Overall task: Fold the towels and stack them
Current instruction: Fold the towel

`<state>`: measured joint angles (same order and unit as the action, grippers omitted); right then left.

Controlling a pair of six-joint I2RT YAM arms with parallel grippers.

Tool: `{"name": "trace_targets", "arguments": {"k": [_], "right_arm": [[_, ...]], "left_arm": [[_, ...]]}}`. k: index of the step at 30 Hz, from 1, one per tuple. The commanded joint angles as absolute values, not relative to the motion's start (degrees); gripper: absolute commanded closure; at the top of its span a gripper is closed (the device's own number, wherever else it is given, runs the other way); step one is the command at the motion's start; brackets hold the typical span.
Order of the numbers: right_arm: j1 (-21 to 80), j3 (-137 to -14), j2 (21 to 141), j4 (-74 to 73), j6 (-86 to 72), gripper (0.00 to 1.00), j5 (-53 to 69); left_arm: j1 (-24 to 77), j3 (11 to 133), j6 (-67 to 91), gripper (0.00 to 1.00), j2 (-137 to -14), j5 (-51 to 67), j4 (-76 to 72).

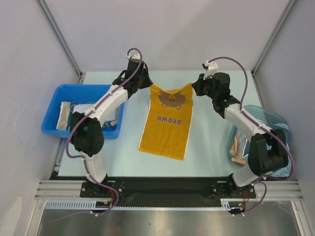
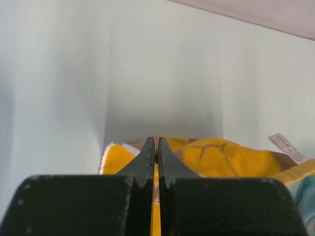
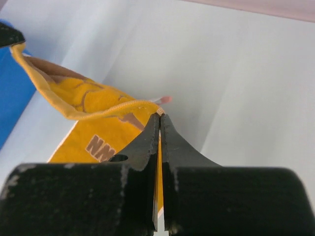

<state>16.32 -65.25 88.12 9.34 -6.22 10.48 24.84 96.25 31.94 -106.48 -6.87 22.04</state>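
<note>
- Nearest the arm bases, toward 6 o'clock, the lower hem of the yellow towel (image 1: 165, 132) is lying flat on the table (image 1: 209, 147).
- At 9 o'clock, a blue bin (image 1: 51, 127) is holding a folded pale towel (image 1: 63, 114); at 3 o'clock, a clear bin (image 1: 275, 118) is holding orange-toned cloths (image 1: 239, 146).
- Toward 12 o'clock, the yellow towel, printed with a brown bear and the word BROWN, is lifting off the table and hanging stretched between both claws.
- The left gripper (image 1: 148, 84) is pinching its far left corner, jaws closed tight on the cloth.
- The right gripper (image 1: 193, 87) is clamping the far right corner, fingers pressed together on the hem.
</note>
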Motion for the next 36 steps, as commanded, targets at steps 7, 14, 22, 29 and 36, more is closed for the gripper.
{"name": "trace_targets", "arguments": {"k": [7, 14, 22, 29, 36], "right_arm": [[19.9, -58.0, 84.5, 4.4, -0.2, 1.00, 10.9], [25.3, -52.0, 82.6, -4.8, -4.6, 1.00, 5.7], [32.5, -44.5, 74.4, -10.7, -9.7, 1.00, 1.7], [38.4, -39.1, 69.4, -12.5, -14.3, 1.00, 0.4], [41.7, -35.2, 68.5, -11.5, -17.6, 1.00, 2.4]], "left_arm": [[25.5, 80.6, 31.5, 1.00, -102.7, 1.9, 8.1], [26.4, 67.9, 30.7, 1.00, -95.2, 2.2, 7.4], [27.8, 53.7, 31.3, 1.00, -85.0, 1.3, 7.1], [31.3, 46.6, 32.7, 1.00, -82.0, 0.2, 7.9], [33.0, 43.3, 34.6, 0.84, -80.7, -6.0, 13.0]]}}
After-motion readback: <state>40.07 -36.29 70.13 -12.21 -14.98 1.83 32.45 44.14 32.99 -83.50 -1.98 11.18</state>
